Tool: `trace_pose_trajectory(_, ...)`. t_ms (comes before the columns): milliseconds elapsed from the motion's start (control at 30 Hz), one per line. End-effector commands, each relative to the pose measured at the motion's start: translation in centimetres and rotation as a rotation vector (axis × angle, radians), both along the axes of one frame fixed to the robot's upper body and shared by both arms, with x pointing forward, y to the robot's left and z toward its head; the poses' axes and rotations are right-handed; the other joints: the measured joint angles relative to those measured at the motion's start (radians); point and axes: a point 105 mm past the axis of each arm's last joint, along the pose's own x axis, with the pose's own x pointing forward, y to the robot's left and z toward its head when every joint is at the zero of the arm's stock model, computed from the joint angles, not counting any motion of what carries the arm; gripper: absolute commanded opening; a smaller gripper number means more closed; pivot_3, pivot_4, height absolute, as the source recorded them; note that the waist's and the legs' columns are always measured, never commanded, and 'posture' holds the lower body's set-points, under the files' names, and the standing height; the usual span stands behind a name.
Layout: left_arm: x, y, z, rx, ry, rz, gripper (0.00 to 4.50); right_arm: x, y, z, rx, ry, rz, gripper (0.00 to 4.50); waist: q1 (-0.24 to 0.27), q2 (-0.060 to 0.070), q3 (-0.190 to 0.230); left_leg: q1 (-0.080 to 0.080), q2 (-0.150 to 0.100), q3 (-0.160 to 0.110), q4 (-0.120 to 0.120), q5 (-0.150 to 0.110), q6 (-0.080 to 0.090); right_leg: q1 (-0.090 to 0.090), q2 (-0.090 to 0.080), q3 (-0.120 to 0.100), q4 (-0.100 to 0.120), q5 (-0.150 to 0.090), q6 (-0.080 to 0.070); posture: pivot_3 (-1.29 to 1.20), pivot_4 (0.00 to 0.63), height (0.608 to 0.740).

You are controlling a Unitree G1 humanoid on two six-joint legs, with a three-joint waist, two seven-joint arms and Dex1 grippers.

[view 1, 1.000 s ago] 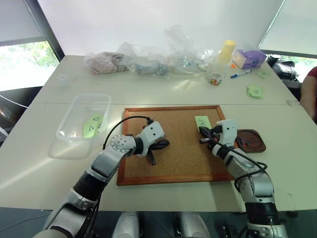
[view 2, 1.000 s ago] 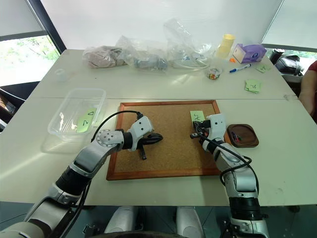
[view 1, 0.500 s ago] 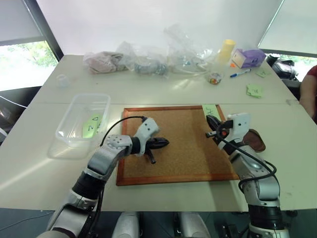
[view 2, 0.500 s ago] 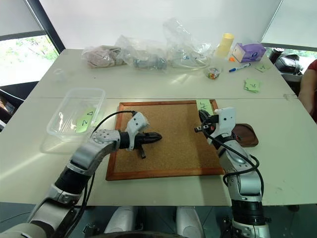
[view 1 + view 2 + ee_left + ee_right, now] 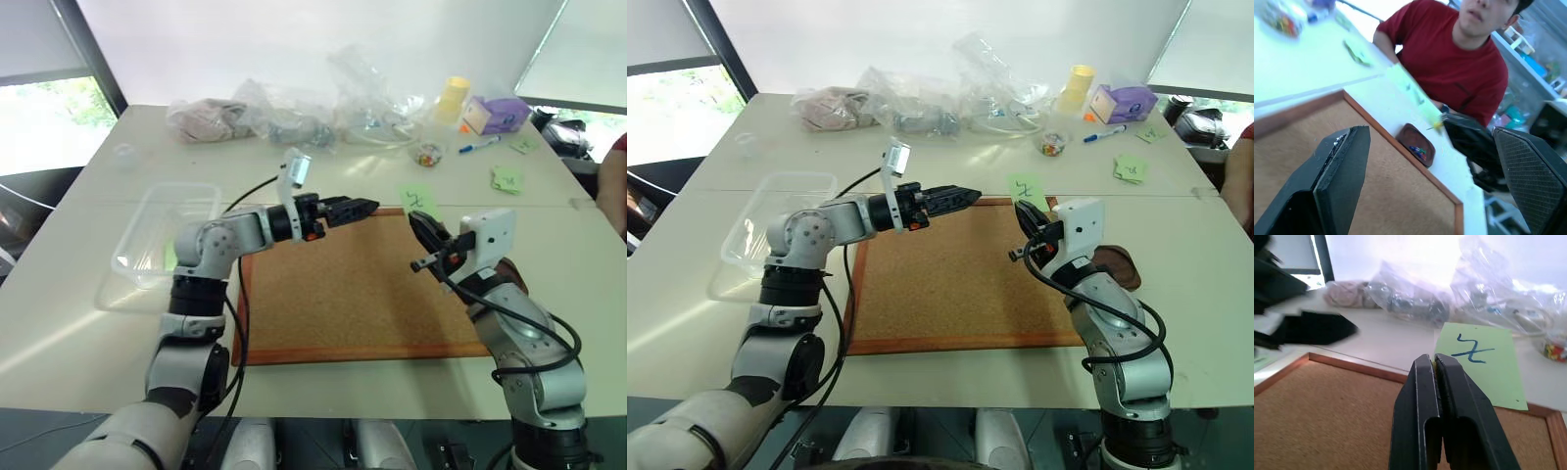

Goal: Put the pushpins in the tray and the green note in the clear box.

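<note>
My right gripper (image 5: 419,225) hangs above the corkboard's (image 5: 353,284) far right corner. It is shut on a yellow-headed pushpin (image 5: 1437,126). The green note (image 5: 1484,364), marked with a dark squiggle, stands up from the fingertips with the pin. My left gripper (image 5: 362,207) is level over the board's far edge and points at the right gripper, a short gap away. Its fingers (image 5: 1347,166) are spread wide with nothing between them. The brown tray (image 5: 1406,134) with coloured pushpins (image 5: 1418,151) in it sits right of the board, behind my right hand. The clear box (image 5: 162,225) lies at the left.
Plastic bags (image 5: 294,117), a yellow cup (image 5: 452,98), a purple box (image 5: 495,115), a pen (image 5: 477,147) and a small jar (image 5: 426,155) line the table's back. More green notes (image 5: 506,178) lie at the far right. A person in a red shirt (image 5: 1459,54) sits at the right.
Both arms rose off the corkboard. The right gripper lifted the green note from the board. The left gripper swung up and right toward it and opened wide.
</note>
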Motion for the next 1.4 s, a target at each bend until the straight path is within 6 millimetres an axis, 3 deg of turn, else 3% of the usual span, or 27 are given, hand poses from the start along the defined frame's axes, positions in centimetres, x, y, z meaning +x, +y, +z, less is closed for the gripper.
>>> trace_pose_trajectory(33,0.8,-2.3,1.0,-0.081,0.101,-0.034,4.47,-1.1,1.4,2.1,-0.017,-0.077,0.046,0.00,0.003,-0.001,0.001,0.000,0.000,0.000,0.000,0.000,0.000,0.000,0.000,0.000,0.000,0.000,0.000,0.00,0.150,0.737)
trace_pose_trajectory(233,1.6,-4.2,2.1,-0.210,0.184,-0.067,4.47,-1.4,2.0,2.5,-0.018,-0.092,0.049,0.00,0.001,-0.002,0.002,0.000,0.000,0.000,0.000,0.000,0.000,0.000,0.000,-0.001,0.000,0.000,0.000,0.00,0.150,0.737)
trace_pose_trajectory(500,1.8,-5.4,2.2,-0.224,0.196,-0.070,4.47,-1.9,2.2,2.6,-0.022,-0.097,0.036,0.00,0.004,-0.003,0.002,-0.001,0.000,0.000,0.000,0.000,0.000,0.000,0.000,-0.001,-0.001,0.000,0.000,0.00,0.150,0.737)
trace_pose_trajectory(600,1.7,-5.5,2.1,-0.221,0.188,-0.071,3.61,-2.0,2.3,2.6,-0.023,-0.097,0.034,0.00,0.004,-0.003,0.003,-0.001,0.000,-0.001,0.000,0.000,0.000,0.000,0.000,-0.001,-0.001,0.000,0.000,0.00,0.150,0.737)
trace_pose_trajectory(833,1.7,-5.6,2.0,-0.213,0.177,-0.066,0.36,-2.0,2.3,2.7,-0.025,-0.097,0.036,0.00,0.003,-0.003,0.003,-0.001,0.000,-0.001,0.000,0.000,0.000,0.000,0.000,-0.001,-0.001,0.000,0.000,0.00,0.150,0.737)
trace_pose_trajectory(867,1.6,-5.6,1.9,-0.213,0.176,-0.068,0.07,-2.1,2.4,2.7,-0.026,-0.097,0.037,0.00,0.003,-0.003,0.003,-0.001,0.000,-0.001,0.000,0.000,0.000,0.000,0.000,-0.001,-0.001,0.000,0.000,0.00,0.150,0.737)
trace_pose_trajectory(1033,1.5,-5.5,1.7,-0.194,0.163,-0.073,0.07,-2.1,2.3,2.6,-0.030,-0.096,0.039,0.00,0.003,-0.003,0.003,-0.001,0.000,0.000,0.000,0.000,0.000,0.000,0.000,-0.001,-0.001,0.000,0.000,0.00,0.150,0.737)
trace_pose_trajectory(1167,1.9,-5.2,0.3,-0.110,0.114,-0.036,0.07,-2.3,2.0,2.8,-0.028,-0.106,0.021,0.00,0.003,-0.003,0.003,-0.001,0.000,0.000,0.000,0.000,0.000,0.000,0.000,-0.001,-0.001,0.000,0.000,0.00,0.150,0.737)
trace_pose_trajectory(1400,2.4,-4.3,-1.4,-0.054,0.102,0.003,0.07,-3.2,-0.6,5.1,0.178,-0.171,-0.116,0.00,0.004,-0.003,0.003,-0.001,0.000,-0.001,0.000,0.000,0.000,0.000,0.000,-0.001,0.000,0.000,0.000,0.00,0.150,0.737)
